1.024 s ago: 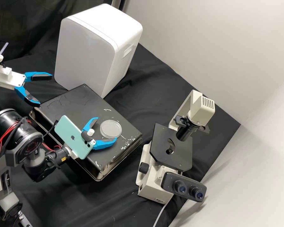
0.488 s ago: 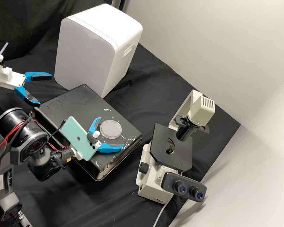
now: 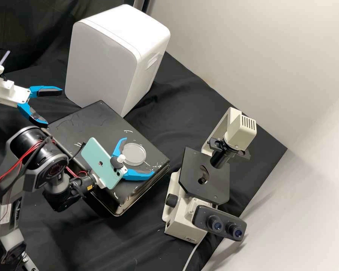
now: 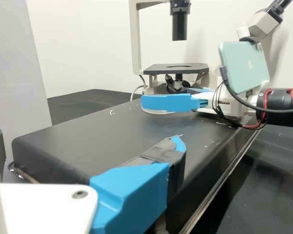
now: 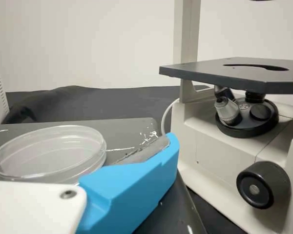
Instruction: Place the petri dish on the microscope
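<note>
Left of the black box the left end effector hangs open. On the box the right end effector, open, flanks the petri dish. Grasping seems in hand; next: close gently, lift toward the microscope right of the box.

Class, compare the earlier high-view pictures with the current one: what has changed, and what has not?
The right end effector slid forward toward the microscope. Its open fingers now flank the petri dish on the black box, with nothing gripped yet. Dish, microscope and left end effector stayed put.
</note>
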